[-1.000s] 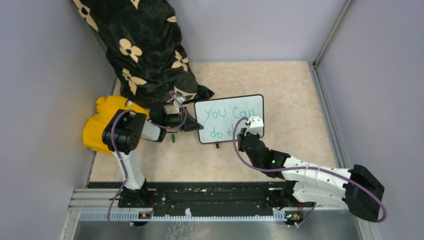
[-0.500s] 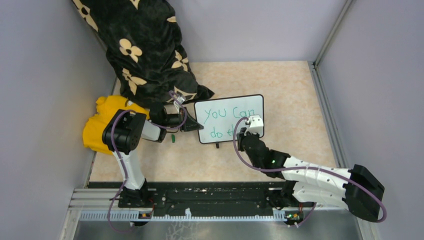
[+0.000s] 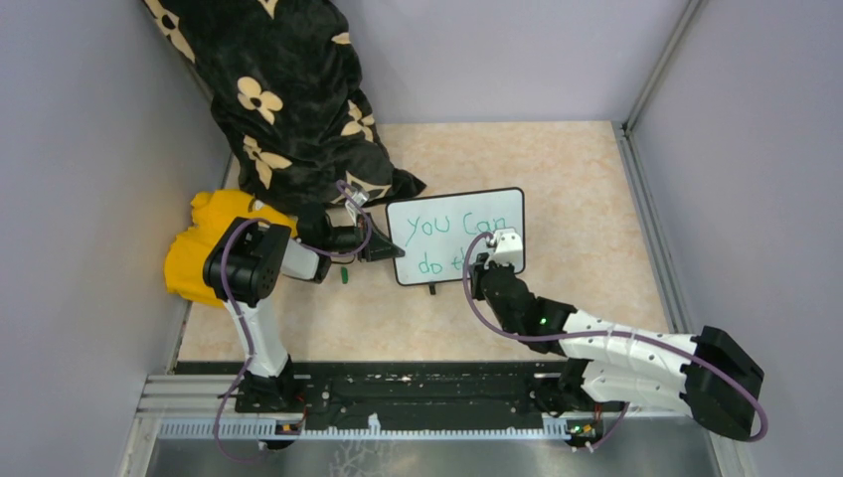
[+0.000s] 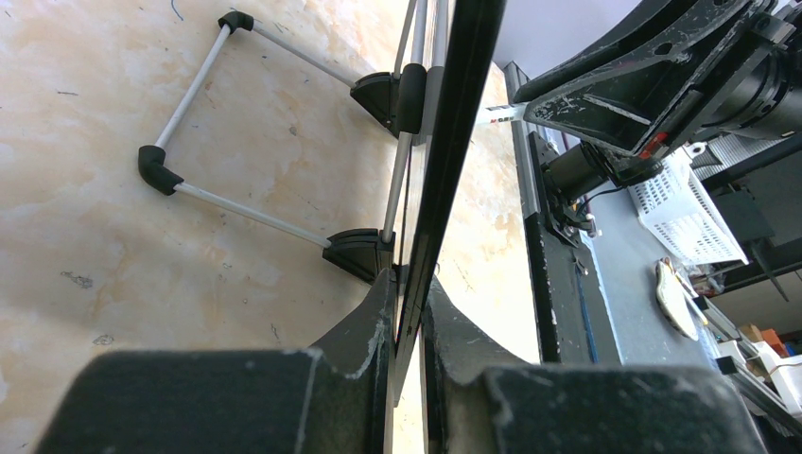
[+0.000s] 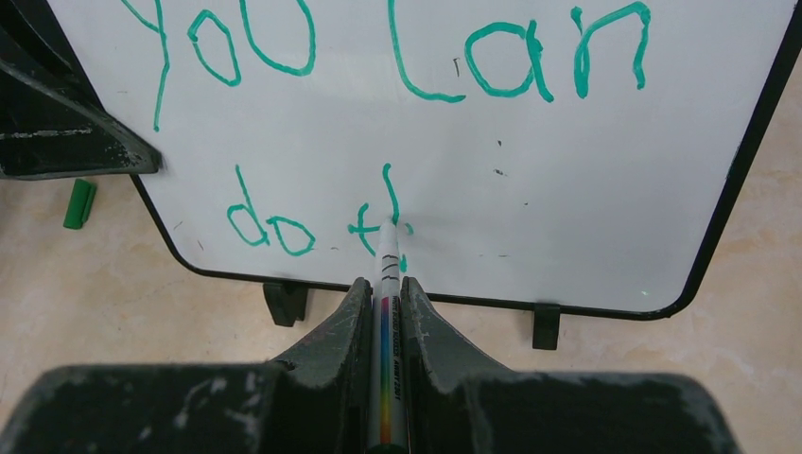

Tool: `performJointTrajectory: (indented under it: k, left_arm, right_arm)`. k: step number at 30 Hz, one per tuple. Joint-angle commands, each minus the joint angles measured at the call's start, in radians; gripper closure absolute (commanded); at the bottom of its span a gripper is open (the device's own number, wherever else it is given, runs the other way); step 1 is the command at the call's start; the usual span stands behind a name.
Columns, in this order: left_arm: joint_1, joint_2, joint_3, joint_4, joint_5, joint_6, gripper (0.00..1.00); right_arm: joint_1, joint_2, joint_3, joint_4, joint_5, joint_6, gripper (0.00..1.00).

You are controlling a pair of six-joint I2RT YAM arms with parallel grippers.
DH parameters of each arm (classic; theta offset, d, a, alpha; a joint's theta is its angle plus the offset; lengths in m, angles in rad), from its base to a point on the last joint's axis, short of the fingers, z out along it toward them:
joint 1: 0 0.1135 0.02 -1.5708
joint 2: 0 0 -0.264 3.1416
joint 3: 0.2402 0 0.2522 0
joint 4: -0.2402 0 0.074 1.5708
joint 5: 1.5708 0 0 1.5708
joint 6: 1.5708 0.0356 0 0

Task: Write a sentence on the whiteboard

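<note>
Right wrist — the sentence (image 5: 416,95) reads "You Can do th" – green

The table (image 3: 587,169) has a beige, marble-like top with grey walls on three sides. The board (image 3: 452,250) stands near its middle, propped on two black feet (image 5: 285,303) and a wire stand (image 4: 189,142) behind it. A green cap (image 3: 343,275) lies on the top just off the board's lower left corner. A yellow cloth (image 3: 194,248) sits at the left edge. A black flowered cloth (image 3: 298,109) drapes down onto the table next to it. A black rail (image 3: 418,390) runs along the near edge.
</note>
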Motion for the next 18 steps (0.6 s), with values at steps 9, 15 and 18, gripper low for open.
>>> performJointTrajectory:
  k: [9,15,18]
  left_arm:
    - [-0.007,0.004,0.005,-0.072,0.006,-0.003,0.85]
    - [-0.007,0.005,0.005,-0.074,0.005,-0.002,0.85]
    - [-0.007,0.004,0.005,-0.075,0.005,-0.001,0.85]
  right_arm:
    - [-0.012,0.026,0.042,0.022,0.045,0.013,1.00]
    - [-0.017,0.004,0.040,-0.014,0.082,0.028,1.00]
    - [-0.019,-0.004,0.036,-0.030,0.092,0.033,1.00]
